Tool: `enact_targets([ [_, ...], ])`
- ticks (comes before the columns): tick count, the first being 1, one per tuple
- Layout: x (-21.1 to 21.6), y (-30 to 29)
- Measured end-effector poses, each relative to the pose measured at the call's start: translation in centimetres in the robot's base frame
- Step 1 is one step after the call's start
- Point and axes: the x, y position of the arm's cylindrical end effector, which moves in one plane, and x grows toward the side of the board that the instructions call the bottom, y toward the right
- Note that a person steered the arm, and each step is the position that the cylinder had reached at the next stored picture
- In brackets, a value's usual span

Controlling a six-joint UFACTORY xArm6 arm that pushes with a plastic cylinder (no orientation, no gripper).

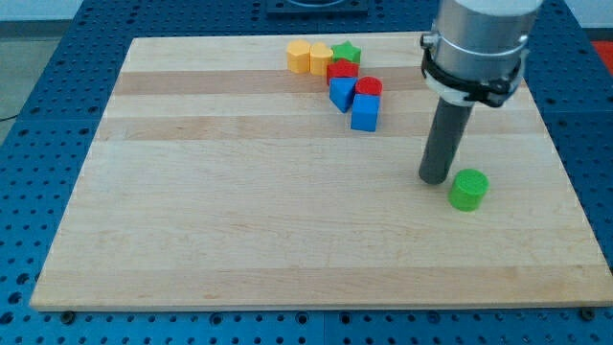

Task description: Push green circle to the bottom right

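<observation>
- A board (239, 240) is lying on a blue table (38, 77).
- Yellow blocks (308, 57), a green star (347, 53), red blocks (342, 71) and blue blocks (364, 113) are clustering near the top.
- The tip (434, 179) is standing bare, grasping nothing, just left of the green circle (468, 189), which is sitting right of centre.

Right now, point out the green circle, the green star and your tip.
green circle (469, 187): camera view, on its top face.
green star (347, 52): camera view, on its top.
my tip (434, 178): camera view, the rod's lower end.
</observation>
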Motion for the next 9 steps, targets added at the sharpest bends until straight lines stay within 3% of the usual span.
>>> enact_targets([
  [2,2.6,4.0],
  [4,0.3,4.7],
  [5,1.9,6.3],
  [9,5.2,6.3],
])
